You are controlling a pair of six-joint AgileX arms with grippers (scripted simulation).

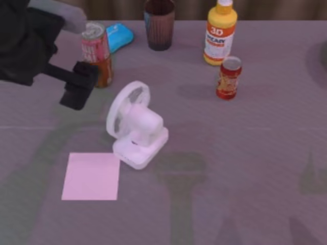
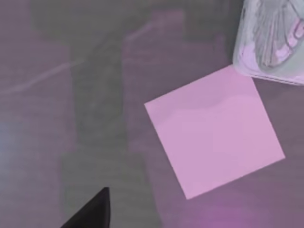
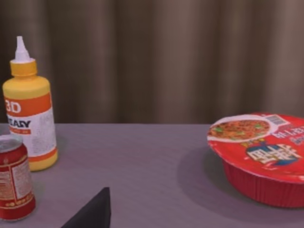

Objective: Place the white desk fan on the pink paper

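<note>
Curtain behind grey desk. Top view: fan (image 1: 137, 127) upright mid-desk, base corner just beside paper (image 1: 92, 176), not on it. Left hand (image 1: 79, 87) hovers near left edge, empty, opening unclear. Left wrist: paper bare. Grip the motor housing, lift clear, centre base on paper. Right wrist: right arm parked.
</note>
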